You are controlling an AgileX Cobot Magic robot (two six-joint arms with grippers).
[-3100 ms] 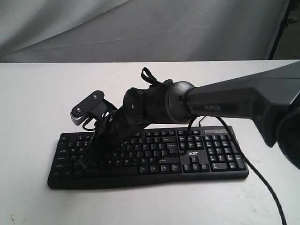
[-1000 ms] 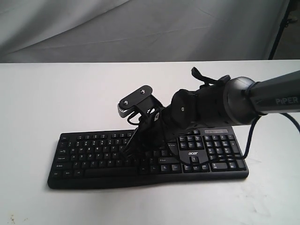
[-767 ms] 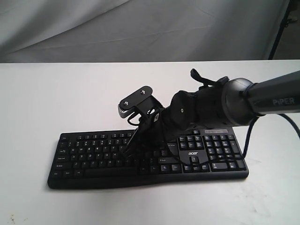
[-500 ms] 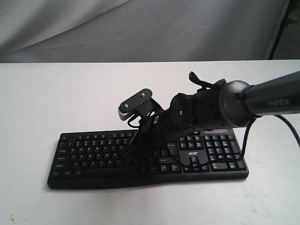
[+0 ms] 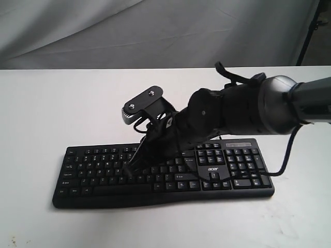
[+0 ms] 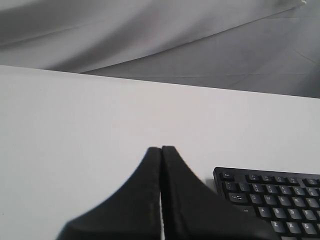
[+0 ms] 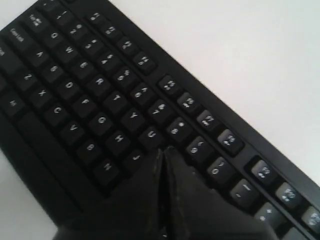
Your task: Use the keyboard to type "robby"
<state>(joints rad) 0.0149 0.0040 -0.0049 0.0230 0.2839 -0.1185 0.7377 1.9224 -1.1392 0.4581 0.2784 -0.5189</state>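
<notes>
The black keyboard (image 5: 227, 170) with the white acer logo lies on the white table (image 5: 51, 103), near the front edge. My right gripper (image 5: 127, 169) reaches across from the right, shut and empty, its tip low over the middle letter rows. In the right wrist view the shut right gripper (image 7: 162, 150) points at the keys by U and J on the keyboard (image 7: 95, 95); whether it touches a key cannot be told. The left gripper (image 6: 161, 148) is shut and empty over bare table, beside the Esc corner of the keyboard (image 6: 280, 195). It is out of the exterior view.
A grey cloth backdrop (image 5: 155, 31) hangs behind the table. A black cable (image 5: 286, 160) loops down from the right arm (image 5: 248, 111) beside the number pad. A dark stand leg (image 5: 309, 28) shows at the far right.
The right gripper went from the keyboard's left letters to its middle, then in the last half second swung back left with its wrist raised. It stayed shut.
</notes>
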